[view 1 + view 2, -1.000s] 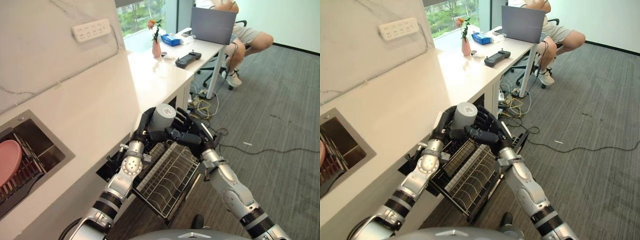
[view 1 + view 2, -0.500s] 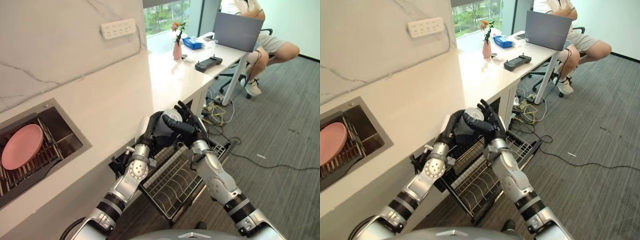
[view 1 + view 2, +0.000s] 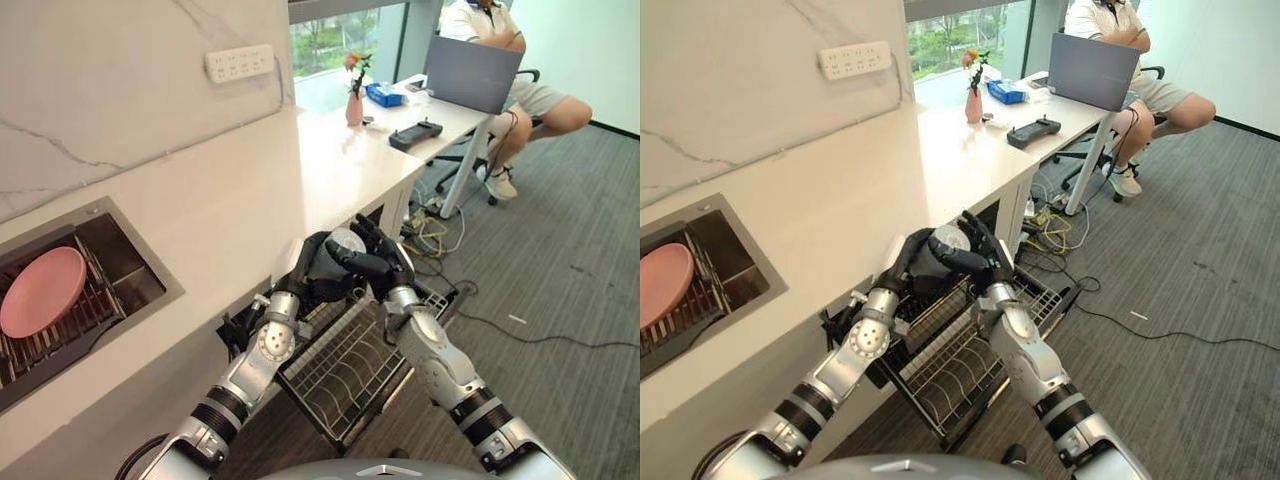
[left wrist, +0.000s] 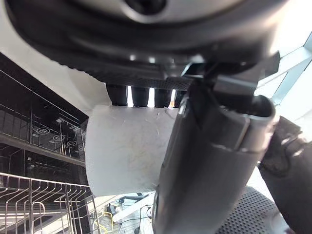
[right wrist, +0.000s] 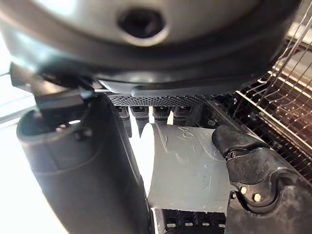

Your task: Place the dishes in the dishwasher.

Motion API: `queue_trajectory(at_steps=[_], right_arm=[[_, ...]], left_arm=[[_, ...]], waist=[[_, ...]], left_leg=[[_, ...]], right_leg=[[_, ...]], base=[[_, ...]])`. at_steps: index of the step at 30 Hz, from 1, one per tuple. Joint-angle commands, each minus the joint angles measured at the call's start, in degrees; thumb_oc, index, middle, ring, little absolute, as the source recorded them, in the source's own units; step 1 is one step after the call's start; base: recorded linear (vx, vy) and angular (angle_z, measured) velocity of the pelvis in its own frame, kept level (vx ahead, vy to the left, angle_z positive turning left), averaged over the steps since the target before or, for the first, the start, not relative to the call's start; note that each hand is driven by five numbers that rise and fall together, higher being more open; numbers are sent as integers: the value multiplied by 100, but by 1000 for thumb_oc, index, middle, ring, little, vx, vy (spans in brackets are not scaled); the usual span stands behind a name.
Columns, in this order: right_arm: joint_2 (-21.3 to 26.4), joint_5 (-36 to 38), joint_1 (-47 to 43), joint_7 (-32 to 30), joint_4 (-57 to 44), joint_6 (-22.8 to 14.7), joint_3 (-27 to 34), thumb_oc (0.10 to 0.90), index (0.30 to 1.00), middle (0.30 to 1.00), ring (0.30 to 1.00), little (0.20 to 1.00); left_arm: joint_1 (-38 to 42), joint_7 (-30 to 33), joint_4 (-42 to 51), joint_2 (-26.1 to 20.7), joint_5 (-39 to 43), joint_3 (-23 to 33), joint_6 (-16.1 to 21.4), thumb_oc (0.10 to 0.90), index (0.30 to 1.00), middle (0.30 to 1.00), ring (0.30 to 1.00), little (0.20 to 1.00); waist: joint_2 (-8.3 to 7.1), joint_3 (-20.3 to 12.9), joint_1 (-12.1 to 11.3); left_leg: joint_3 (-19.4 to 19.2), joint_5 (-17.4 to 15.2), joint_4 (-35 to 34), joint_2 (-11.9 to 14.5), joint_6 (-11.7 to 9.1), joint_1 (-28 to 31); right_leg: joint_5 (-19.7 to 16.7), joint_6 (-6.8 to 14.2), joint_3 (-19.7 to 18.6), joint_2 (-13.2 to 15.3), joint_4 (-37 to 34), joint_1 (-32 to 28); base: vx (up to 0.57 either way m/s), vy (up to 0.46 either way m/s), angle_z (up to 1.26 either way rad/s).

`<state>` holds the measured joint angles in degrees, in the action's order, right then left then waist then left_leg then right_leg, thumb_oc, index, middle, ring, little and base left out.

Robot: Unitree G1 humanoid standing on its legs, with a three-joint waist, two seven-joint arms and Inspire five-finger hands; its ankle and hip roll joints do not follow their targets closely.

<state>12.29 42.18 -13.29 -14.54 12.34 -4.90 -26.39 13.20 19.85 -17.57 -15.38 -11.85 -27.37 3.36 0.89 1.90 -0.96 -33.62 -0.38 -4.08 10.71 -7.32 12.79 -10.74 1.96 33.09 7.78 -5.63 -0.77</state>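
A pale grey cup [image 3: 346,242] is held on end between my two hands, just off the counter's edge and above the pulled-out dishwasher rack [image 3: 345,368]. My left hand [image 3: 308,268] curls round the cup [image 4: 126,152] from the counter side. My right hand [image 3: 377,264] grips it from the other side, thumb [image 5: 83,170] and fingers around the cup [image 5: 187,165]. A pink plate [image 3: 40,291] leans in the sink's rack at far left.
The white counter [image 3: 230,200] runs back to a desk with a vase [image 3: 354,105], a tissue box and a black controller [image 3: 416,133]. A person sits there behind a laptop [image 3: 472,75]. Cables lie on the grey carpet under the desk.
The camera has swung left, bringing the sink and pink plate into view. My right hand has shifted on the cup, which stood higher above the hands a second ago.
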Motion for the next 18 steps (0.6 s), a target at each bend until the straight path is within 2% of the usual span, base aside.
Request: queue_trajectory(at_steps=[1,9,18], right_arm=[[-214,-389,-611,348,149,-33,-106,800,900,900,900,900],[14,-512,-562,847,159,49,-323,800,900,900,900,900],[551,-1234,-811,1236,289,184,-471,800,900,900,900,900]], left_arm=[[1244,221,178,-18,-114,-202,624,400,300,300,300,300],[1289,50,180,-59,-51,-95,668,400,300,300,300,300],[1394,-100,230,-199,-88,-49,809,400,300,300,300,300]], waist=[[-215,-204,-72],[-212,-189,-39],[-214,-179,4]], left_leg=[[1,330,-29,-431,224,-336],[22,299,-30,-427,220,-307],[40,281,-27,-441,220,-299]], right_leg=[[936,570,69,179,126,-700],[945,573,51,181,126,-707],[942,587,14,182,129,-683]], base=[[0,0,0],[0,0,0],[0,0,0]])
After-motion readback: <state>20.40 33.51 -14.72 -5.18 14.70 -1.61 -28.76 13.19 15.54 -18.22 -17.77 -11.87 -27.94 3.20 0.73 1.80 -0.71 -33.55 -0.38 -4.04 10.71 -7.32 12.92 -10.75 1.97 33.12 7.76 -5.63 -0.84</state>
